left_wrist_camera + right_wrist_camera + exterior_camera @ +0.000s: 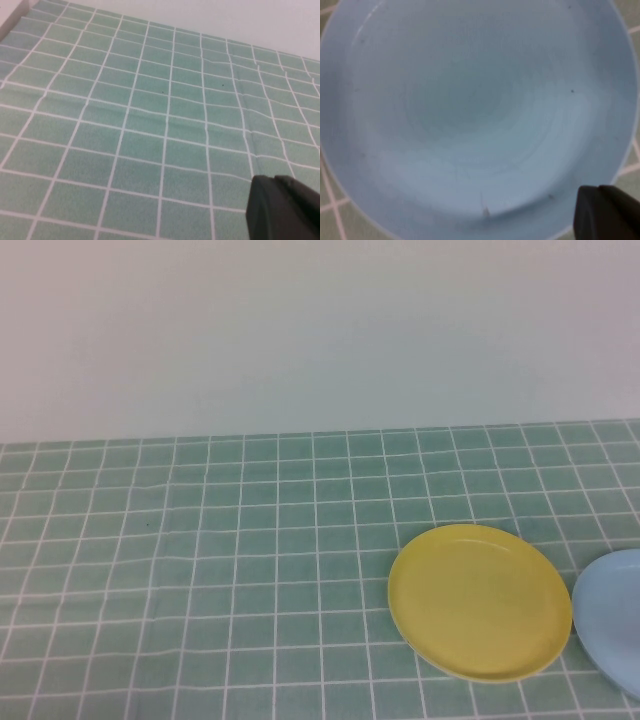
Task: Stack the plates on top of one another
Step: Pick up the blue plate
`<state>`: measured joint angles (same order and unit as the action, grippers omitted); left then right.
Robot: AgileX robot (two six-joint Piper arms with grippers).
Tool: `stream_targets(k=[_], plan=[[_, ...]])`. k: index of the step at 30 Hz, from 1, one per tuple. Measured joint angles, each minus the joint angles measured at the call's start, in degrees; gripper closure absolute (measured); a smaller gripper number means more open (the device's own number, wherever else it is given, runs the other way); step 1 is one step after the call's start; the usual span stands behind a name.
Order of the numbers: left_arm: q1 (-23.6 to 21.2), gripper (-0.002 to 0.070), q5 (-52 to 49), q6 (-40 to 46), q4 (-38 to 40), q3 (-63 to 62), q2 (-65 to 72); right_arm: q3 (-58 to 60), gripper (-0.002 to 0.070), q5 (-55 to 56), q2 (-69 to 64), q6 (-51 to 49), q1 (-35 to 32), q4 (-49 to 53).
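Pale, bare wall (320, 330) behind a table covered in a green cloth (200, 570) gridded with thin white lines, slightly wrinkled. Seen from the high view: 2 plates lying flat on the cloth at the robot's right, toward the near edge. Yellow plate (480, 602) whole in view, round and shallow, nothing on it. Light blue plate (612, 618) just beside it on the right, cut off by the picture's edge, the 2 rims meeting in the picture, but not stacked. No arm or gripper visible from above.

In the right wrist view: the light blue plate (475, 115) filling nearly the whole picture, looked down into from close above, a few tiny dark specks on its surface, slivers of cloth at the corners. Right gripper (607, 212) showing as a dark tip at one corner, poised over the plate's rim, fingers clenched together on nothing; contact with the plate impossible to tell.

In the left wrist view: only bare checked cloth (150, 125) stretching to the wall. Left gripper (282, 207) showing as a dark tip at one corner above the cloth, likewise clenched and empty, well away from both plates.
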<state>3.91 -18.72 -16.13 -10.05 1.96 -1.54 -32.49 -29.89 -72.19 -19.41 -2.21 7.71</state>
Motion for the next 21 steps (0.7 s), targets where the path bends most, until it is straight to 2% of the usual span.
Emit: stream_targets(k=[10,15,18,21], plan=[[0.00,0.0676,0.00,0.00,0.00,0.00,0.00,-0.33,0.0678,7.15,-7.42,1.64,-10.94,-0.54],[0.00,0.0676,0.00,0.00,0.00,0.00,0.00,-0.33,0.0675,10.57,-8.46,3.37,-12.00,-0.31],[0.00,0.0675,0.00,0.00,0.00,0.00,0.00,-0.33,0.0609,12.18,-10.39,4.86,-12.00,-0.22],[0.00,0.0675,0.00,0.00,0.00,0.00,0.00,-0.33,0.0505,13.21,-12.66,5.30,-12.00,-0.43]])
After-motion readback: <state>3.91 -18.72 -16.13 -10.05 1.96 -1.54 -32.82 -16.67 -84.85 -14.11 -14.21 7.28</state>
